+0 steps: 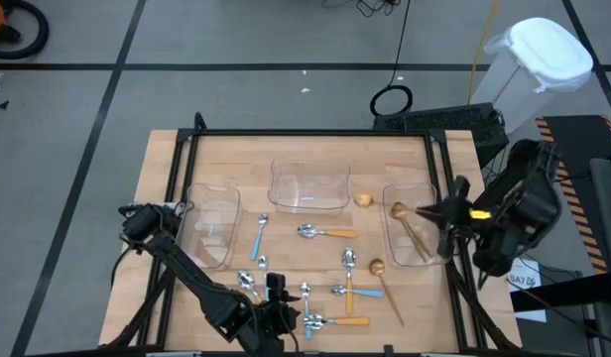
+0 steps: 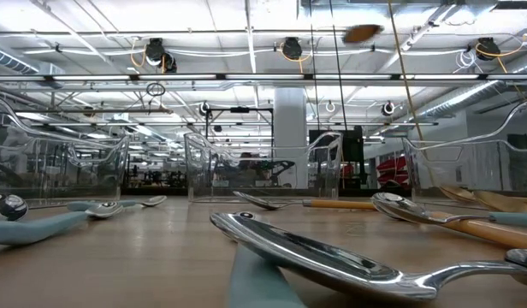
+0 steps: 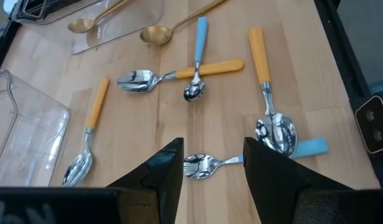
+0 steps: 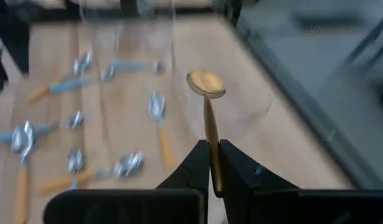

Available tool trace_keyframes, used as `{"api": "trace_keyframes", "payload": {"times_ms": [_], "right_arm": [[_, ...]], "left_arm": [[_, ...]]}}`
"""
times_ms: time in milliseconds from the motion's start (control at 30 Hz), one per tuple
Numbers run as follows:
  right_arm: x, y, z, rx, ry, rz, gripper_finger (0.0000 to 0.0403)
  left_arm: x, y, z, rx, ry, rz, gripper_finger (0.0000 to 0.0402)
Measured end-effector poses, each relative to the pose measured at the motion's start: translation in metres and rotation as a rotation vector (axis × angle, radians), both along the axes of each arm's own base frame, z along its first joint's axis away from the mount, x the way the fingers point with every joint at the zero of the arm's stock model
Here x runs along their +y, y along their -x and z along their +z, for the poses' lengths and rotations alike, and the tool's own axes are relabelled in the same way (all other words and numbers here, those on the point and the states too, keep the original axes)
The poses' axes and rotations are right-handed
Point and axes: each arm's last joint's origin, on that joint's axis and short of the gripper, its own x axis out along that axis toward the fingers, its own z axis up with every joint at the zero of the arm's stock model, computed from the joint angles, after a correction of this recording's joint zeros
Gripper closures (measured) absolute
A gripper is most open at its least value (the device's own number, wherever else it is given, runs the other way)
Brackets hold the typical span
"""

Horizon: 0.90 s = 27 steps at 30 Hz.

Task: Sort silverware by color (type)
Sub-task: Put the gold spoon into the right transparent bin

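Spoons lie scattered on the wooden table (image 1: 286,149): orange-handled ones (image 1: 325,233), blue-handled ones (image 1: 259,238) and a gold one (image 1: 376,266). My right gripper (image 4: 213,165) is over the right clear tray (image 1: 413,248), shut on a gold spoon (image 1: 397,209). That spoon's bowl (image 2: 362,32) shows high in the low view. More gold spoons (image 1: 415,236) lie in the tray. My left gripper (image 3: 213,165) is open near the table's near edge (image 1: 276,296). Its fingers stand on either side of a blue-handled spoon (image 3: 201,166) without touching it. My right gripper pinches the gold spoon's handle (image 4: 211,149) between its two fingers, which lie along the handle. The round bowl (image 4: 206,82) sticks out ahead of the fingertips. The spoon is lifted clear, roughly level, above the right tray.
Three clear trays stand on the table: left (image 1: 211,223), middle (image 1: 308,186) and right. A gold spoon (image 1: 363,199) lies on the table by the right tray. Orange- and blue-handled spoons cross each other (image 3: 194,71) just beyond my left gripper. A black frame (image 1: 315,132) edges the table.
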Motion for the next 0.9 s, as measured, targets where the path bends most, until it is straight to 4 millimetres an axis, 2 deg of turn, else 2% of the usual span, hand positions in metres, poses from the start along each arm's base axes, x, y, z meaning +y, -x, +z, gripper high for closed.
{"api": "trace_keyframes", "payload": {"times_ms": [167, 433, 567, 733, 900], "right_arm": [[0.01, -0.011, 0.033, -0.07, 0.147, 0.047, 0.0391], [0.033, -0.031, 0.073, -0.007, 0.041, 0.124, 0.0391], [0.046, -0.041, 0.089, -0.029, 0.091, 0.152, 0.0391], [0.058, -0.052, 0.089, -0.024, 0.203, 0.157, 0.0391], [0.069, -0.059, 0.068, 0.02, 0.223, 0.145, 0.0391]], "left_arm": [[0.002, -0.002, 0.0, 0.004, -0.013, -0.004, 0.0236], [0.002, -0.001, 0.0, 0.003, -0.009, -0.004, 0.0236], [0.001, -0.001, 0.0, 0.002, -0.007, -0.003, 0.0236], [0.001, -0.001, 0.0, 0.002, -0.004, 0.0, 0.0236], [0.001, -0.001, 0.0, 0.002, -0.003, -0.001, 0.0236]]}}
